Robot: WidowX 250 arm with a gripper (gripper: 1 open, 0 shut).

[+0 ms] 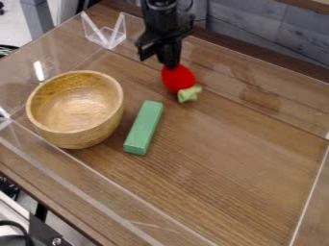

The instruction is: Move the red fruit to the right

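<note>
The red fruit (178, 78) is a small fuzzy strawberry-like toy held over the wooden table (244, 154) at the back centre. Its pale green leafy cap (191, 94) points to the front right. My gripper (162, 56) hangs straight down from the black arm, with its fingertips gripping the top of the fruit. The jaws look shut on it. The top of the fruit is between them, and the fruit seems to hang from the fingers rather than rest on the table.
A wooden bowl (75, 108) stands at the left. A flat green rectangular block (144, 127) lies between the bowl and the fruit. Clear plastic walls (306, 197) ring the table, and a small clear stand (106, 32) sits at the back left.
</note>
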